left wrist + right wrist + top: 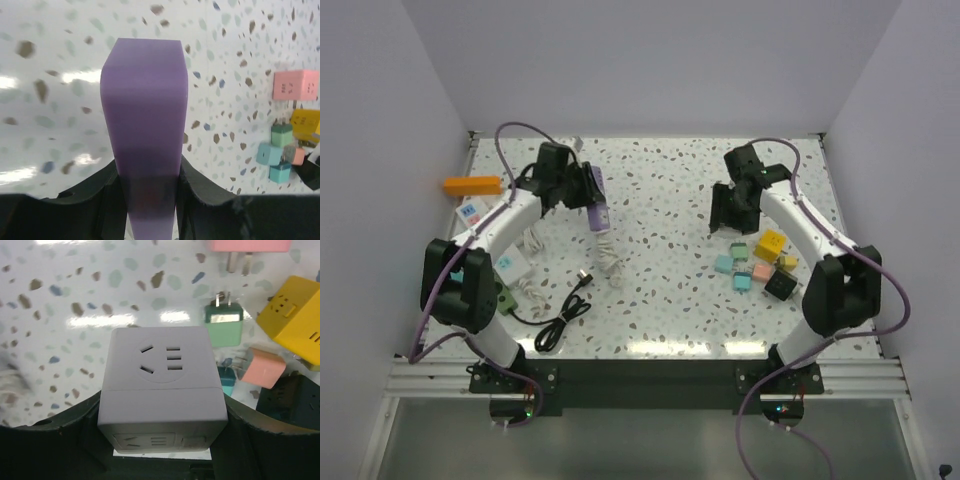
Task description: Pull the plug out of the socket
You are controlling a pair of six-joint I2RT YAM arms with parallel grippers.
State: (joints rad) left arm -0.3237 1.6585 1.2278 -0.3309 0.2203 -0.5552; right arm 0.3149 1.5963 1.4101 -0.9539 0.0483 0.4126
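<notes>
While snug around purple block, left gripper [150,182]

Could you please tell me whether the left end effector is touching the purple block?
Touching: the left wrist view shows the left end effector with fingers pressed against both sides of the purple block.

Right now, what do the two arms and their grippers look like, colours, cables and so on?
The left arm and right arm both have white links between bulky black joints, with a purple cable looping along each. The left gripper and right gripper are black, with broad matte fingers. Each arm stands on a black base plate.
</notes>
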